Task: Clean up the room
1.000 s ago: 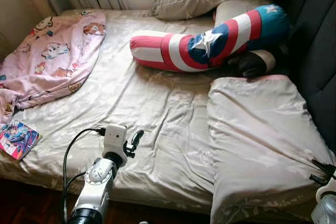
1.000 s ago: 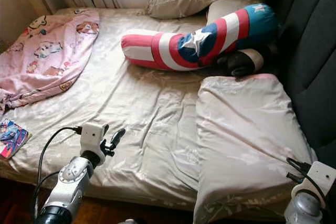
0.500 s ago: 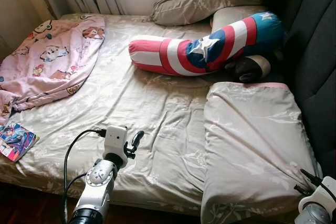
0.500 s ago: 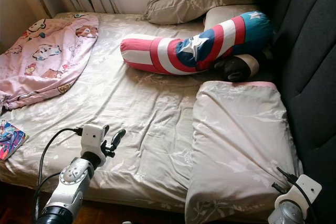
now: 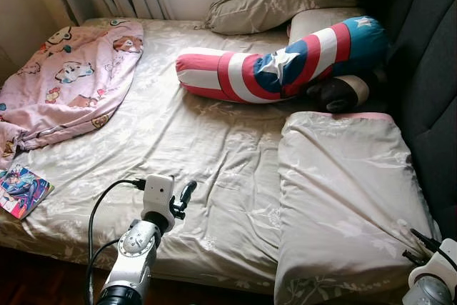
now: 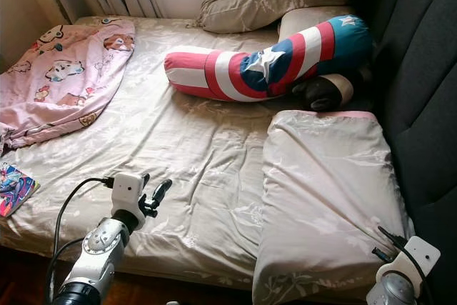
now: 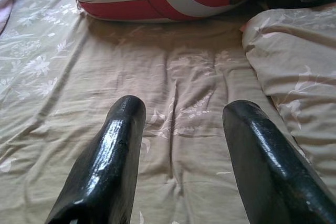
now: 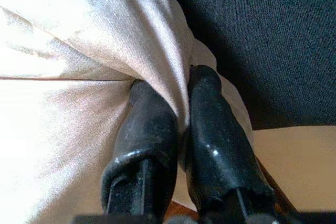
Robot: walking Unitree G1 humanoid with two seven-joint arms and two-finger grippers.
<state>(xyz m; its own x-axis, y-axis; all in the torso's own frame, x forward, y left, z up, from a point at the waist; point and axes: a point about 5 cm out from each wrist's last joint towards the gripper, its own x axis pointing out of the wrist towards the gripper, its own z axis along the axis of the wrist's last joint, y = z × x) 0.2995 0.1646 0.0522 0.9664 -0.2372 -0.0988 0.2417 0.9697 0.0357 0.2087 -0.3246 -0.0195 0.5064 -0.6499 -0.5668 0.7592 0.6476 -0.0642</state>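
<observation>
One corner of the beige floral pillow (image 5: 343, 198) is pinched in your right pincer (image 8: 178, 124); left pincer (image 7: 178, 150) open over the bed (image 5: 193, 133). Next, you likely drag it headward.

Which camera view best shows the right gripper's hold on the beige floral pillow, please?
The right wrist view: the right gripper pinches a fold of the beige floral pillow. The eye views show the whole pillow; the left wrist view shows one edge.
</observation>
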